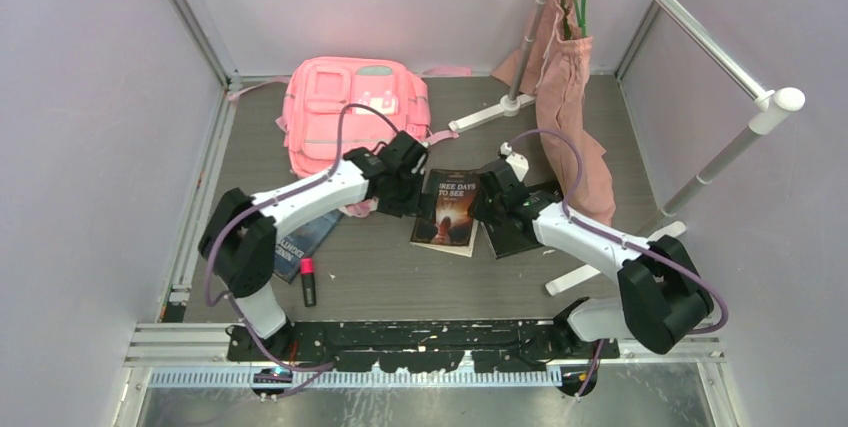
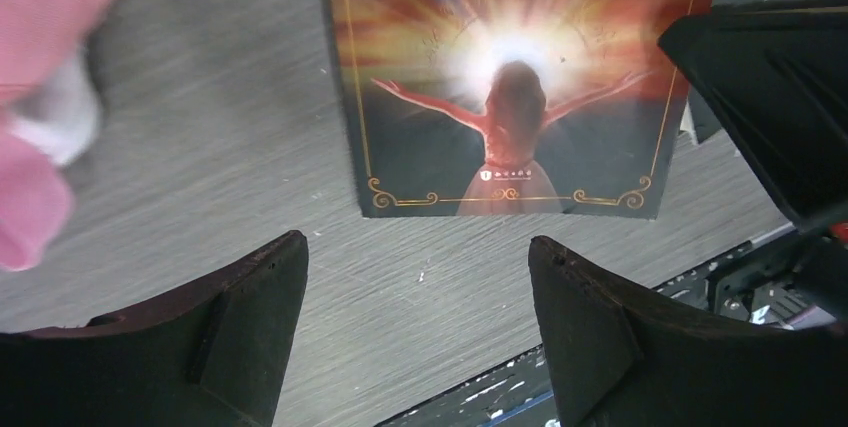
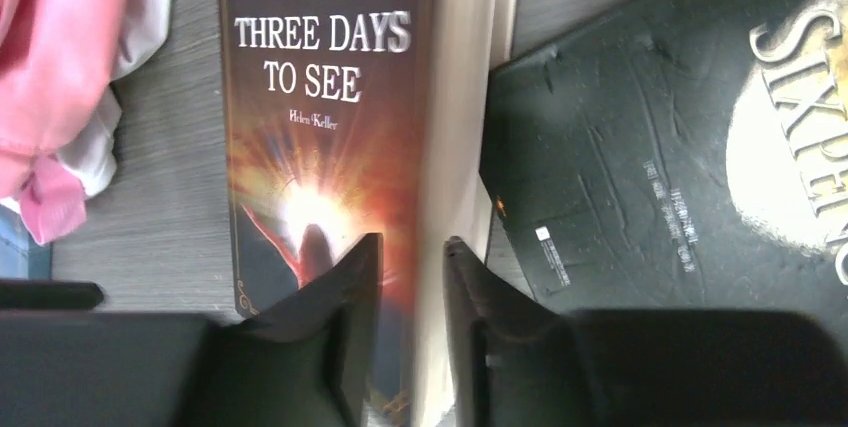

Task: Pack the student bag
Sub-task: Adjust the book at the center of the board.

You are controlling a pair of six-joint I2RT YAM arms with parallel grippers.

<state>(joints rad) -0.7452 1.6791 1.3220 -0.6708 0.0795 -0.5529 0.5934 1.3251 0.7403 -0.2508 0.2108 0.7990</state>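
Observation:
The bright pink student bag [image 1: 355, 112] lies flat at the back left of the table. Its pink fabric shows at the left edge of the left wrist view [image 2: 40, 97] and of the right wrist view [image 3: 50, 67]. The book "Three Days to See" [image 1: 450, 209] lies at mid table. My right gripper [image 1: 487, 202] is partly open at the book's right edge, one finger on the cover [image 3: 320, 117] and one at the page side; the gripper [image 3: 412, 247] straddles that edge. My left gripper [image 1: 405, 187] is open and empty just left of the book [image 2: 510, 97], above bare table [image 2: 418, 252].
A black book [image 1: 520, 232] lies right of "Three Days to See", under my right arm, and shows in the right wrist view [image 3: 650, 167]. A blue book [image 1: 305, 237] and a red-capped marker [image 1: 308, 282] lie at the left front. A dusty-pink sack [image 1: 570, 117] hangs from a white rack [image 1: 700, 22] at the back right.

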